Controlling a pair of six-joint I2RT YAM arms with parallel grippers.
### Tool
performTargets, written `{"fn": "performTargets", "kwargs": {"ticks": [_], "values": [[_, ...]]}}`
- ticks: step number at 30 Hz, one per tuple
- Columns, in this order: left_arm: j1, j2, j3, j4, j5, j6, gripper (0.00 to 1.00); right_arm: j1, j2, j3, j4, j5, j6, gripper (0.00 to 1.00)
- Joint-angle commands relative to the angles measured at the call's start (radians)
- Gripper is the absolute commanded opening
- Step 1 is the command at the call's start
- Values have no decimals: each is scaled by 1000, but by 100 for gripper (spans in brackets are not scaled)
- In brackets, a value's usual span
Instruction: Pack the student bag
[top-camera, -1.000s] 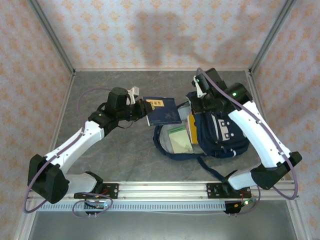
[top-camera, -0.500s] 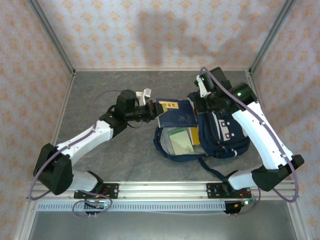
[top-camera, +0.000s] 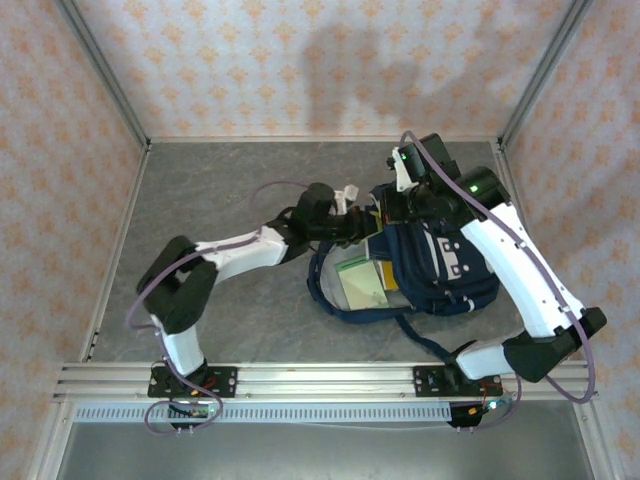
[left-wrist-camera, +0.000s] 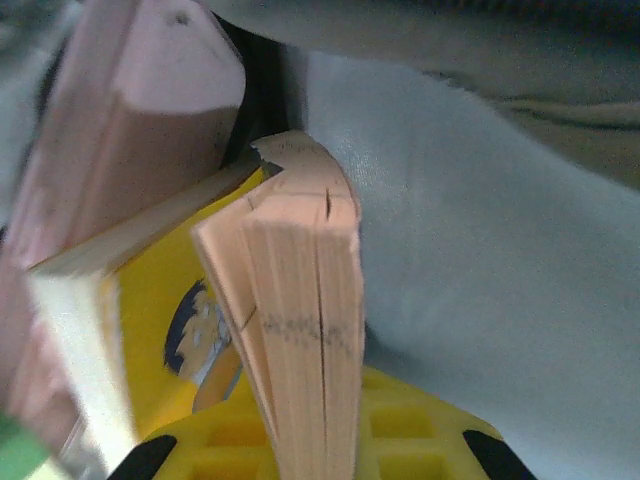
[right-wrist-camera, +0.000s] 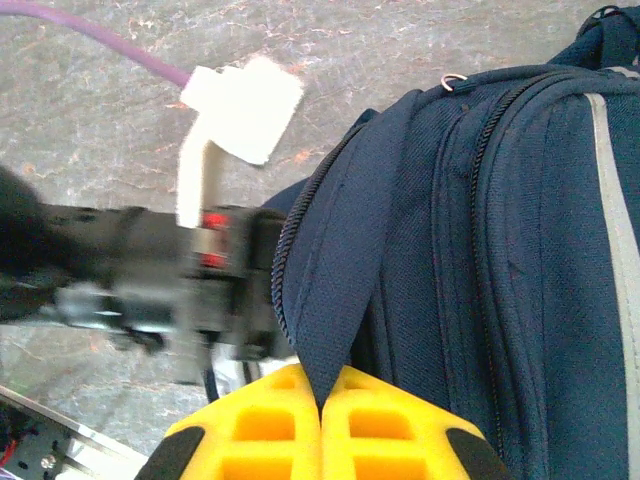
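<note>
We judge a book is going in: our left jaws, shut on a book's (left-wrist-camera: 300, 330) page edge, reach into the student bag (top-camera: 450, 265) at the bench's (top-camera: 230, 190) 3 o'clock. Inside lie a green booklet (top-camera: 360, 283) and a yellow book (top-camera: 386, 268). Right jaws pinch the bag's flap at its 12 o'clock. Next comes seating and release.

left arm (top-camera: 235, 250): stretched toward 2 o'clock
left gripper (left-wrist-camera: 310, 440): clamped on a book (left-wrist-camera: 300, 320)
right arm (top-camera: 510, 260): bent, reaching toward 11 o'clock
right gripper (right-wrist-camera: 320, 400): pinched shut on the student bag (right-wrist-camera: 470, 230)
</note>
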Motion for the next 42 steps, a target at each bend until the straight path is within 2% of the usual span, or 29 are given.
{"fn": "performTargets", "kwargs": {"ticks": [1,3,4,6,7,9,14,20,24,26,29,31,35,36,39,40,42], "values": [[-56,125,138,90,-53,-20,0,-4,-10,-10,201,-47,57,0],[-76,221,200,125,-52,-67,2,-4,-2,-25,228,-57,75,0],[-85,265,229,148,-49,-105,9,-4,3,-34,239,-62,80,0],[-88,304,240,217,-38,-166,29,-4,9,-40,247,-60,81,0],[-85,294,220,232,-45,-169,40,-4,11,-43,246,-58,75,0],[-72,230,165,181,-80,-116,54,-4,10,-45,237,-51,57,0],[3,41,55,18,-107,23,75,-5,-7,-62,225,-29,14,0],[74,-85,-33,-110,-65,118,77,-26,-40,-116,243,-57,11,0],[116,-147,-91,-191,-95,202,68,-27,-66,-187,265,-121,34,0],[152,-165,-103,-279,-151,247,64,-27,-75,-230,272,-141,66,0],[192,-142,-41,-457,-225,346,64,-27,-86,-314,296,-156,121,0],[213,-119,0,-525,-269,371,68,-20,-73,-367,304,-181,159,0],[277,-54,87,-581,-294,375,72,60,-16,-391,304,-137,195,1],[293,-32,122,-604,-300,381,72,81,-2,-384,302,-107,198,7],[321,32,221,-646,-288,389,74,90,9,-361,280,5,234,38],[320,54,261,-665,-284,406,74,90,0,-353,272,39,239,45],[312,114,345,-706,-267,432,75,90,-41,-344,250,118,262,52]]}}
